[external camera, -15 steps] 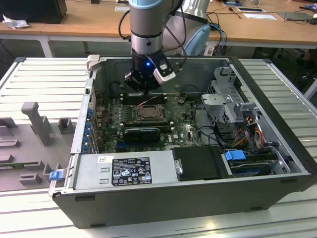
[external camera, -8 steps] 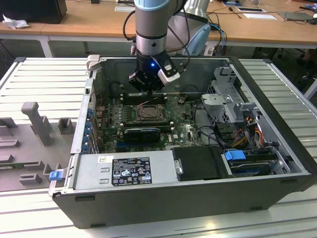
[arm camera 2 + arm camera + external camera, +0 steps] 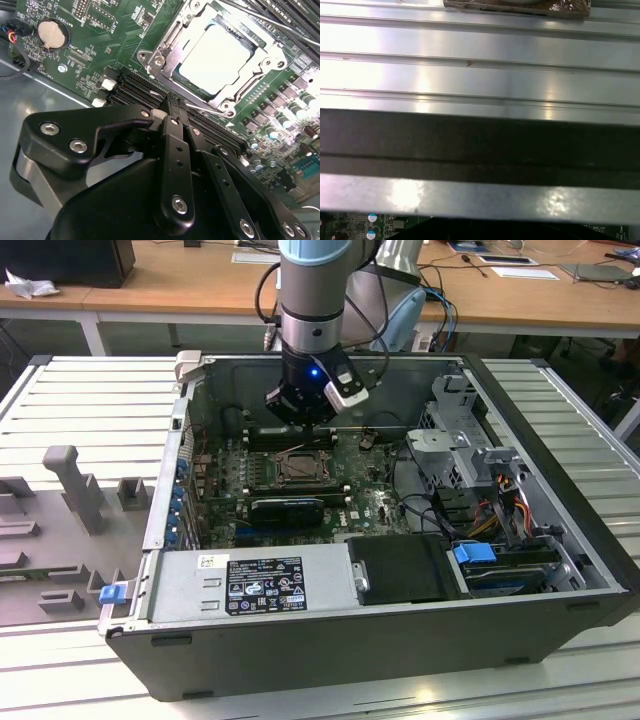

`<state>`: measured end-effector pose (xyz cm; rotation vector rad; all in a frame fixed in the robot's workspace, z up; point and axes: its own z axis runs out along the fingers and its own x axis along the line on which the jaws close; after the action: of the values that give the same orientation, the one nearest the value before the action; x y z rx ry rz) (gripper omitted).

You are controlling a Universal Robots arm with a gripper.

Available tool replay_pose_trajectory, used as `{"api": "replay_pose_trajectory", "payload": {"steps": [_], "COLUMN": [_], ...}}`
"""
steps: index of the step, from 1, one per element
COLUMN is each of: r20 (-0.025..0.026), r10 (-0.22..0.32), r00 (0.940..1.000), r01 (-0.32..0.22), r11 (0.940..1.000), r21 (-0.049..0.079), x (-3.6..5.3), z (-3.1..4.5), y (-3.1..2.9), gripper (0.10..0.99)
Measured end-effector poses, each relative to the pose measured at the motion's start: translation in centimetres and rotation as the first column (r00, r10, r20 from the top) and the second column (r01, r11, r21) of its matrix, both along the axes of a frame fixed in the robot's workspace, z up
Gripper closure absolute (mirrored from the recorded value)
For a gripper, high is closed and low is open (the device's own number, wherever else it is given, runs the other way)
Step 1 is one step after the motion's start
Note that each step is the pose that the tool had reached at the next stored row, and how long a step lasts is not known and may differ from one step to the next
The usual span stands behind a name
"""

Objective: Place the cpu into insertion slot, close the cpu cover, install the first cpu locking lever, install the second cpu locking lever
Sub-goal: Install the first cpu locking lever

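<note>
Here, your gripper, fingers pressed together on nothing you can see, just beside the insertion slot, the cpu seated inside, the cpu cover flat around it.

One case holds one board with one slot. In the slot lies one cpu, framed by one cover. Just beside the slot: one gripper on one arm, and one black card. Near the slot, one coin cell; well apart from the slot, one power supply
</note>
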<state>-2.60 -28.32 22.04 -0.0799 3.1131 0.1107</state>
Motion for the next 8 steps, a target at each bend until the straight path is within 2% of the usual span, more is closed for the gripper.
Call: {"api": "replay_pose_trajectory", "payload": {"steps": [8], "r20": [0.0], "r10": [0.015], "r00": [0.9999], "r01": [-0.015], "r11": [0.9999], "r21": [0.001], "x": [0.21], "z": [-0.18], "y": [0.09], "gripper": [0.98]}}
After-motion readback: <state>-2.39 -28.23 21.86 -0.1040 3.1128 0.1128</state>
